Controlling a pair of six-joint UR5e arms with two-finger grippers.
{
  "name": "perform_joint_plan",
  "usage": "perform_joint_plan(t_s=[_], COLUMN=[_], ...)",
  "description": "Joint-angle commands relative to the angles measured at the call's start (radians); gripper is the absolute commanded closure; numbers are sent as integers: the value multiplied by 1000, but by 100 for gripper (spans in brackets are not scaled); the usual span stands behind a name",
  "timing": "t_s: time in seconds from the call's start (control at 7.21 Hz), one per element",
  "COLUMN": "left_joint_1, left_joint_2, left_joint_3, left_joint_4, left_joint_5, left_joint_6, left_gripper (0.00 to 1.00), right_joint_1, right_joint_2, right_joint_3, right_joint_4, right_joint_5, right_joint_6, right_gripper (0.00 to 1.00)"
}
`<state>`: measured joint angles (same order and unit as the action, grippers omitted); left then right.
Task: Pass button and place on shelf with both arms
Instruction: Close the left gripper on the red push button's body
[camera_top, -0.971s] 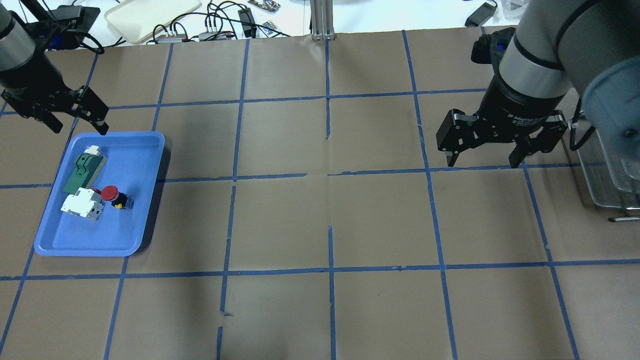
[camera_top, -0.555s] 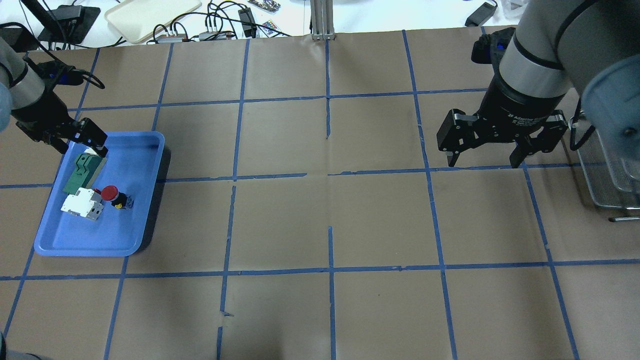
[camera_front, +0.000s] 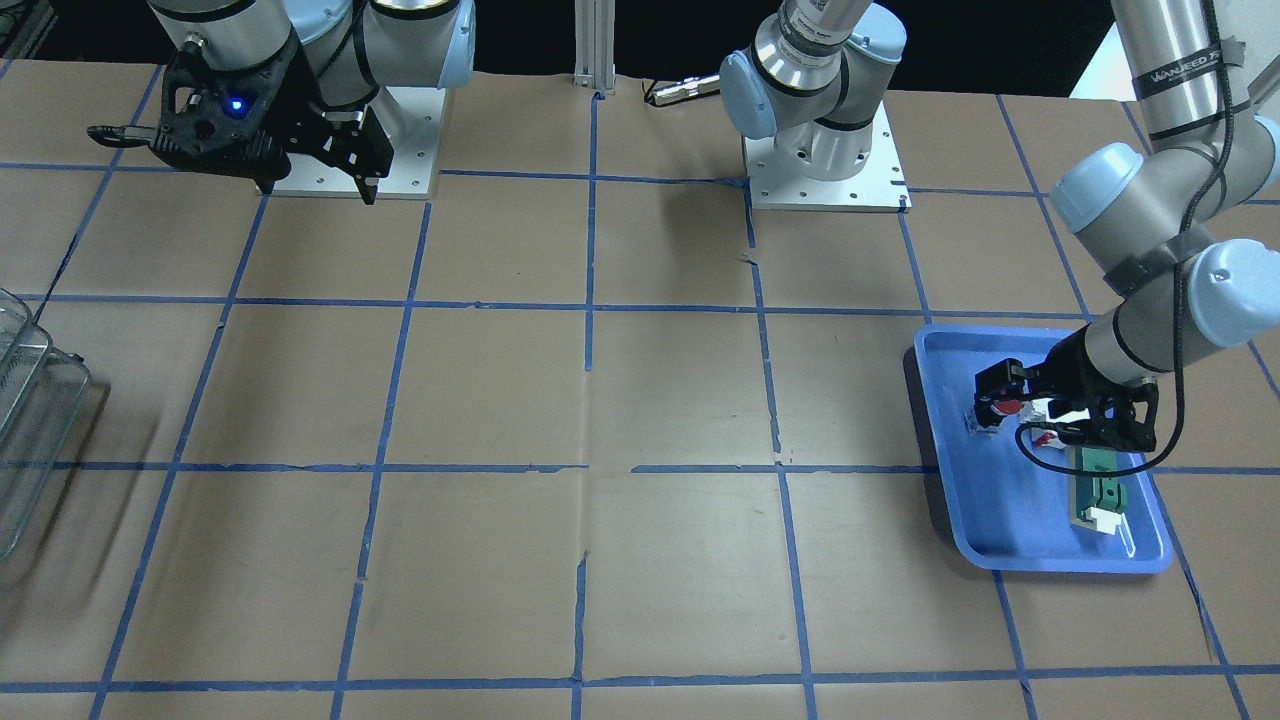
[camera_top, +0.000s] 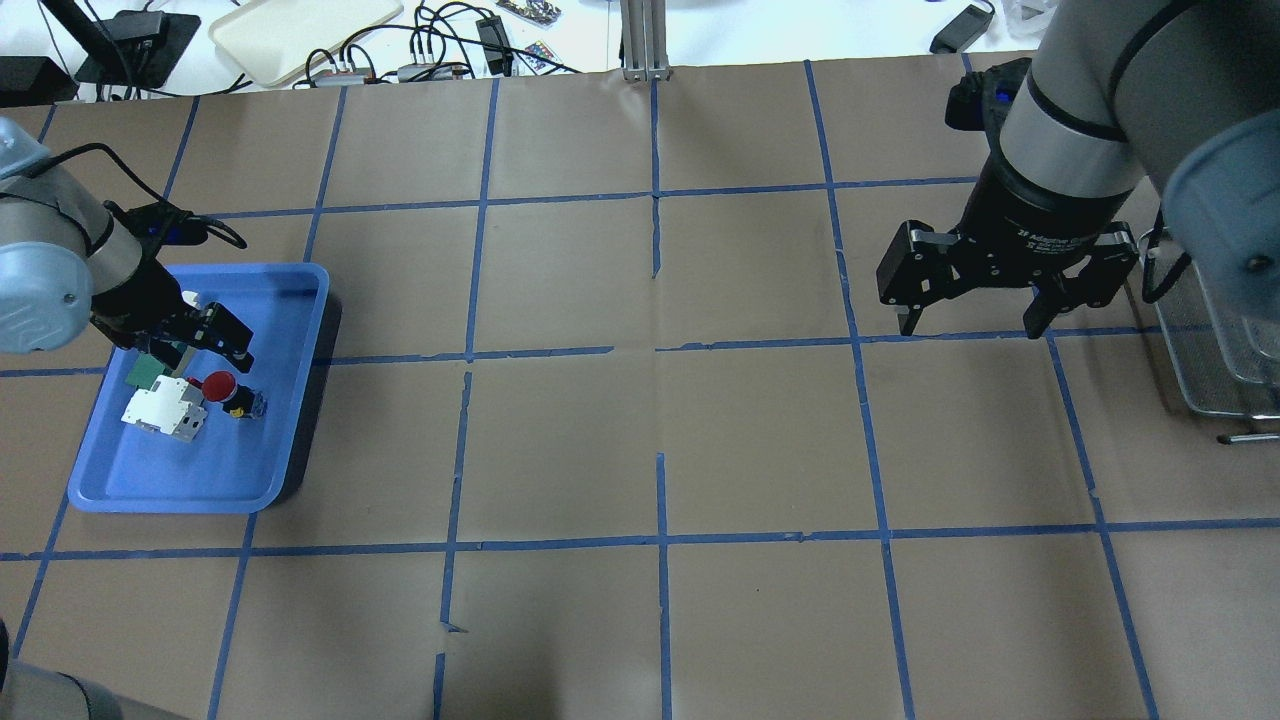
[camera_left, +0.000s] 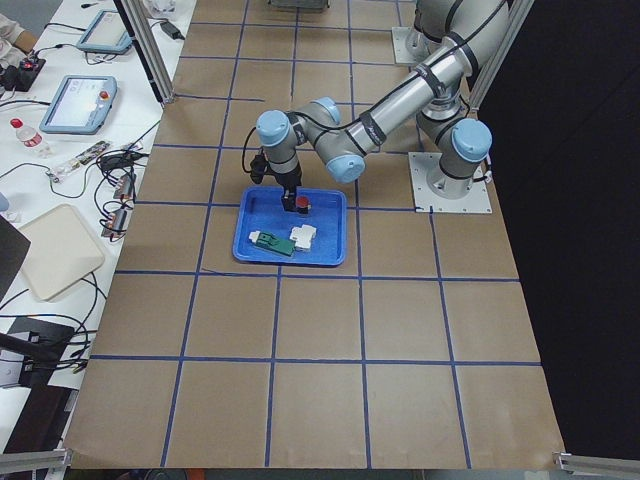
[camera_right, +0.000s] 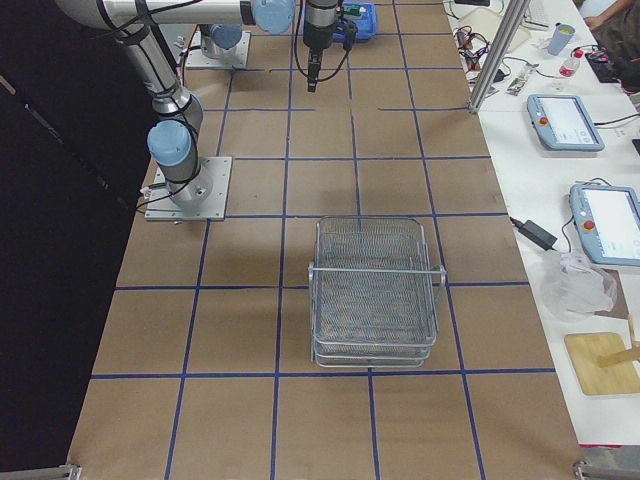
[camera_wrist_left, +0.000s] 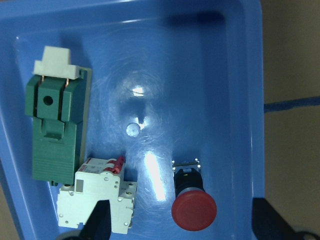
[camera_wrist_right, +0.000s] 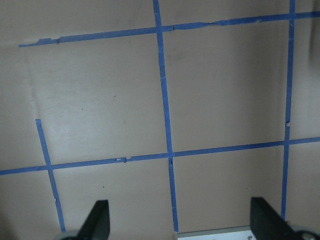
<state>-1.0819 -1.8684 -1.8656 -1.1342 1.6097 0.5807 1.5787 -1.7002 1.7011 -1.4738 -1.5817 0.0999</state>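
Observation:
The button (camera_top: 222, 388) with its red cap lies on its side in the blue tray (camera_top: 200, 495) at the table's left; it also shows in the front view (camera_front: 1010, 407) and the left wrist view (camera_wrist_left: 194, 210). My left gripper (camera_top: 195, 345) is open and empty, low over the tray, and its jaws stand wide on either side of the button, one of them over the white block (camera_wrist_left: 97, 195). My right gripper (camera_top: 967, 322) is open and empty above bare table on the right. The wire shelf (camera_right: 375, 290) stands at the table's right end (camera_top: 1215, 340), just beyond the right gripper.
A green flat part (camera_wrist_left: 52, 135) lies in the tray beside the white block, close to the button. Brown paper with a blue tape grid covers the table. Cables and a beige tray (camera_top: 300, 30) lie beyond the far edge.
My left gripper has moved from the tray's far left corner down over the tray to above the button. The right arm has barely moved.

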Motion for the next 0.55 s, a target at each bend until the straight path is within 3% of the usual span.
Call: perform_joint_plan(t_s=[0.0, 0.14, 0.28, 0.42], left_joint_1=[0, 0, 0, 0], left_joint_2=[-21, -28, -23, -23], left_joint_3=[-17, -15, -15, -15], left_joint_4=[28, 30, 31, 30], left_joint_5=[-2, -2, 6, 6], left_joint_6=[-6, -7, 8, 7], left_gripper=[0, 2, 27, 39], right_joint_1=[0, 0, 0, 0], right_joint_2=[1, 2, 2, 1], right_joint_3=[0, 0, 0, 0], right_joint_4=[-6, -9, -8, -10], right_joint_5=[5, 6, 5, 3], right_joint_6=[-6, -9, -8, -9], right_gripper=[0, 0, 0, 0])
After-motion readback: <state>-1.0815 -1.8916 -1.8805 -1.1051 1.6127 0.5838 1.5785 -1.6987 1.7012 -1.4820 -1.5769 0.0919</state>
